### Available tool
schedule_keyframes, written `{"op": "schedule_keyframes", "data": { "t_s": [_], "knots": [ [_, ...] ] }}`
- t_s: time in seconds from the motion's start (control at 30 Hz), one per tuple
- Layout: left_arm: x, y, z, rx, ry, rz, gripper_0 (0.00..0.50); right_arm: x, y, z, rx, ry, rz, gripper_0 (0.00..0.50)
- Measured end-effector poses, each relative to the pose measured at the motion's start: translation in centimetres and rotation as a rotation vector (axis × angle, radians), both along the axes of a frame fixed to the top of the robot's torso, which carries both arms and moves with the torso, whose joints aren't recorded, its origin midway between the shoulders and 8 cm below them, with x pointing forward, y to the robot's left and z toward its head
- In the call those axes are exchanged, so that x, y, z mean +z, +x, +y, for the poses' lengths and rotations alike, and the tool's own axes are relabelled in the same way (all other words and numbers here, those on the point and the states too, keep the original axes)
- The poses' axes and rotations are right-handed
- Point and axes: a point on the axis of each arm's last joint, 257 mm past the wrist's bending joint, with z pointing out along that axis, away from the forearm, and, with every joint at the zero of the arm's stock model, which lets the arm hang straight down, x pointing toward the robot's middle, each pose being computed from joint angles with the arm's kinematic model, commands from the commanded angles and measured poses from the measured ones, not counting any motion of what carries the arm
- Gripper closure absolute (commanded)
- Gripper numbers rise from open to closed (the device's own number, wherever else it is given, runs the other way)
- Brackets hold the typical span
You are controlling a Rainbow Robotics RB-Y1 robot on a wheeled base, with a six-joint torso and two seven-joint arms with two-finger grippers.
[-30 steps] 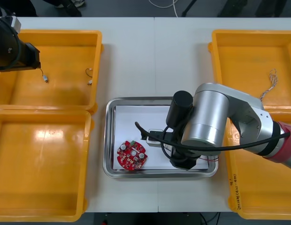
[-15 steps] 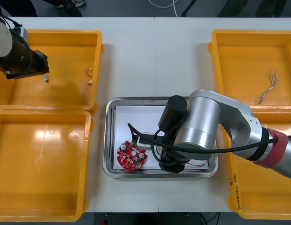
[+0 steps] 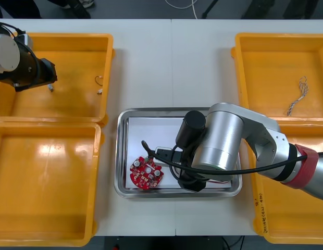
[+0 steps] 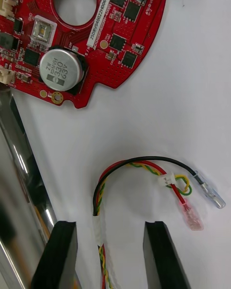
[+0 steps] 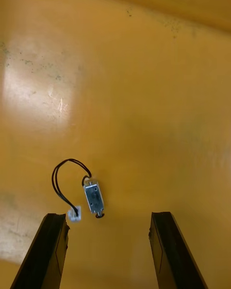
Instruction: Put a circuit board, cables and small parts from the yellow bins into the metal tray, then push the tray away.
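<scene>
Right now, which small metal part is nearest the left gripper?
The small metal part with the looped black wire, just ahead of the open left gripper; other parts lie farther right in the bin.

Small metal part (image 5: 94,197) btwn spread gripper (image 5: 108,216) fingers (image 5: 53,250)

The table (image 3: 172,62) bears 4 yellow bins (image 3: 57,172) — 2 per side — flanking the metal tray (image 3: 146,133).

Metal tray (image 3: 121,156): between yellow bins (image 3: 73,107), white inside.
Round red circuit board (image 3: 146,173): flat, tray's robot-side left corner.
Red and yellow cable (image 4: 137,166): curled on white floor near board, not touching.
Far-left bin: small metal parts (image 5: 93,197), one with black wire loop.
Far-right bin: twisted blue and white cable (image 3: 297,96).
</scene>
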Motion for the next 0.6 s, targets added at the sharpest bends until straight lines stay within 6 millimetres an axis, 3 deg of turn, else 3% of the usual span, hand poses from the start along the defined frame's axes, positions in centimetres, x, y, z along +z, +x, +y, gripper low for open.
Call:
{"op": "schedule_keyframes", "data": {
  "t_s": [0.03,0.27,0.6],
  "knots": [
    [-0.2,0.1,0.1,0.003,0.001,-0.003,0.000,0.0,0.0,0.0,0.000,0.000,-0.001,0.000],
    [-1.5,0.6,0.7,0.012,0.009,-0.010,0.000,0.2,0.7,0.4,0.001,0.015,-0.028,0.000],
    [-1.3,1.6,0.5,-0.001,0.023,-0.061,0.000,1.4,1.8,0.5,-0.022,0.041,-0.050,0.000]
  ]
}}
